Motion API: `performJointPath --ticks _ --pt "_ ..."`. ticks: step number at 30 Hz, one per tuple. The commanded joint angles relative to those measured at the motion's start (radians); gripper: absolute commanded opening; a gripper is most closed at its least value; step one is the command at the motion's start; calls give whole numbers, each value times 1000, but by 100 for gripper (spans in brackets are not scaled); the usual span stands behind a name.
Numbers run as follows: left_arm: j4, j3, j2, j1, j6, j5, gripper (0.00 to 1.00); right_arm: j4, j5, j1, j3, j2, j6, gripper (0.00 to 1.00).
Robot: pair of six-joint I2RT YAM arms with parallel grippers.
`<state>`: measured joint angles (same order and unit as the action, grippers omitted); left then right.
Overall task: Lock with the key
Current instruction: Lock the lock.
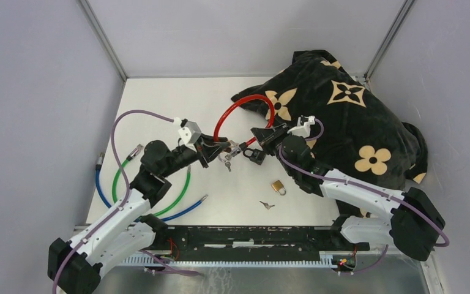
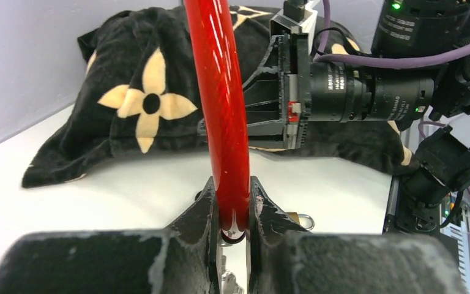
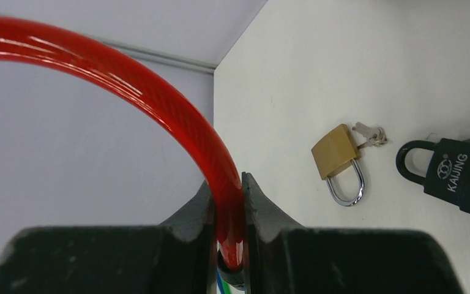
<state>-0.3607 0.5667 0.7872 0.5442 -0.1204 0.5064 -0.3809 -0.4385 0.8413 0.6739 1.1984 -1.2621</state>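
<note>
Writing: black padlock (image 3: pixel 465 177) is showing "KAIJING", near a brass padlock (image 3: pixel 336 153).
Left hand (image 2: pixel 232 196): I am clamping one end of the red cable (image 1: pixel 243 101).
Right hand (image 3: pixel 227 196): I am clamping the cable's other end.
Keys (image 1: pixel 226 160): dangling under the cable, between my hands.
Around: flowered blanket (image 1: pixel 343 116) is lying behind; a loose key (image 1: pixel 267 205) is lying on the worktop (image 1: pixel 177 104).

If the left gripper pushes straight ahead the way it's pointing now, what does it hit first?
Probably the right gripper, facing it across the red cable both clamp; the black cloth lies beyond. Depth is unclear.
</note>
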Motion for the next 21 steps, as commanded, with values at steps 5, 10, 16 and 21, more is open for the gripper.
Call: performJointPath --ticks 5,10,16,21 --pt "-232 68 107 136 229 -17 2 180 7 -107 130 79 -344 0" --pt "-304 30 151 167 448 -57 2 196 124 -145 161 134 -387 0" --pt "-378 15 184 168 592 -16 2 192 141 -170 161 141 -399 0" --pt "-316 23 195 168 592 12 2 174 154 -187 154 145 -429 0"
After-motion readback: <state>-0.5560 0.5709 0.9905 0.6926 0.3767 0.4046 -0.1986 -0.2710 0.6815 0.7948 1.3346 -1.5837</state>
